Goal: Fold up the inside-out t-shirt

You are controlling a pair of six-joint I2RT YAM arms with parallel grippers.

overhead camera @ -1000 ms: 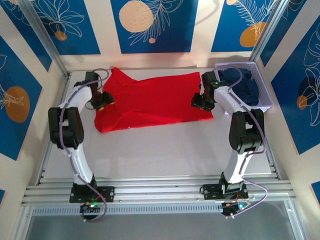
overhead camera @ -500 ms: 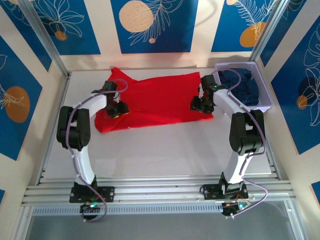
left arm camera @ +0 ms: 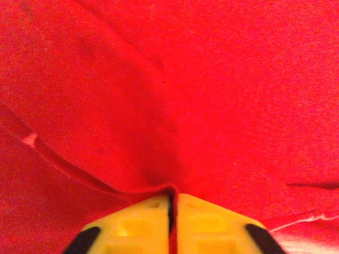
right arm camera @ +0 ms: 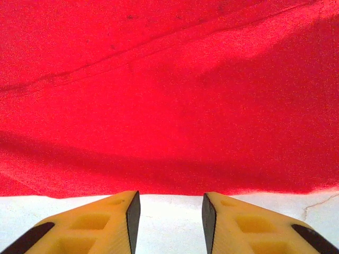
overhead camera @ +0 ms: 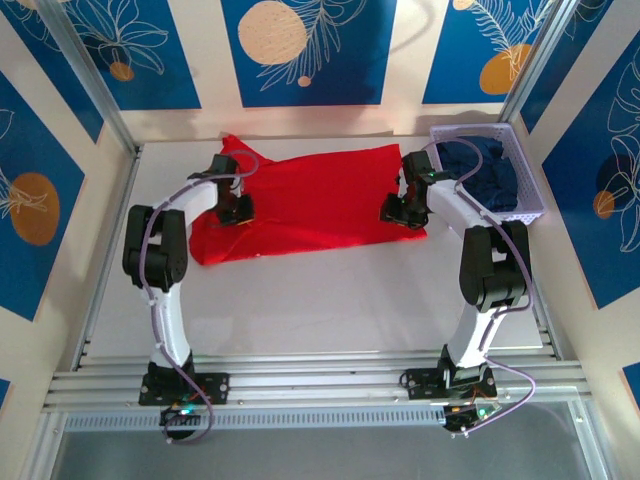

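The red shirt (overhead camera: 310,200) lies spread out flat on the table (overhead camera: 350,300), up toward 12 o'clock. The left tool (left arm camera: 170,203) is squeezed tight on a little ridge of red cloth, at the shirt's 9 o'clock side. The right tool (right arm camera: 170,203) has its two yellow parts apart, with bare table between them, right at the shirt's 3 o'clock edge. It holds nothing. The shirt looks soft, thin and light. It will likely sag and wrinkle when lifted, and it may slip out of a small pinch. The best places to grab seem to be the edge or the corners, one on each side, so the cloth lifts evenly. A basket (overhead camera: 531,185) sits at 2 o'clock.
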